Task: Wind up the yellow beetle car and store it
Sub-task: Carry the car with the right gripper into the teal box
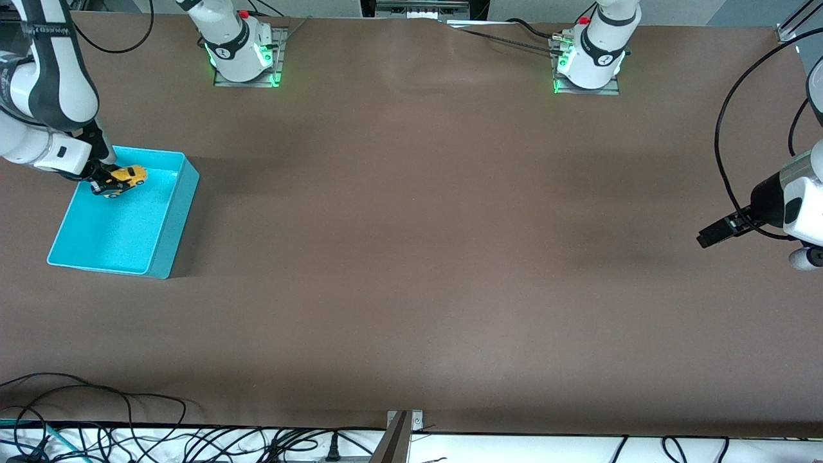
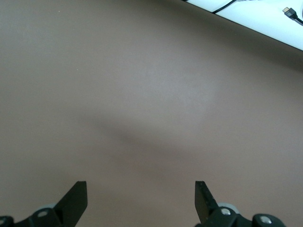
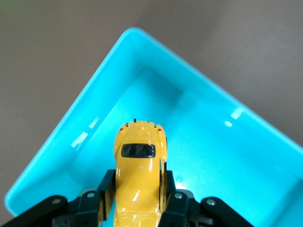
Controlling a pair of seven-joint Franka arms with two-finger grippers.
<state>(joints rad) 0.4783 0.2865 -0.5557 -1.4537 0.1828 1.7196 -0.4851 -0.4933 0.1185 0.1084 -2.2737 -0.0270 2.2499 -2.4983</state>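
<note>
The yellow beetle car (image 1: 126, 177) (image 3: 139, 170) hangs over the inside of the teal bin (image 1: 168, 222) (image 3: 222, 94), above the bin's part farther from the front camera. My right gripper (image 1: 109, 183) (image 3: 138, 194) is shut on the car's sides, with its fingers (image 3: 105, 189) pressed against the body. The car's rounded end with the dark window points out from the fingers. My left gripper (image 1: 710, 236) (image 2: 141, 198) waits open over bare table at the left arm's end, with nothing between its fingers (image 2: 75, 201).
The bin stands at the right arm's end of the brown table (image 1: 411, 257). Cables (image 1: 96, 431) lie along the table's edge nearest the front camera. The two arm bases (image 1: 241, 48) (image 1: 588, 58) stand at the edge farthest from that camera.
</note>
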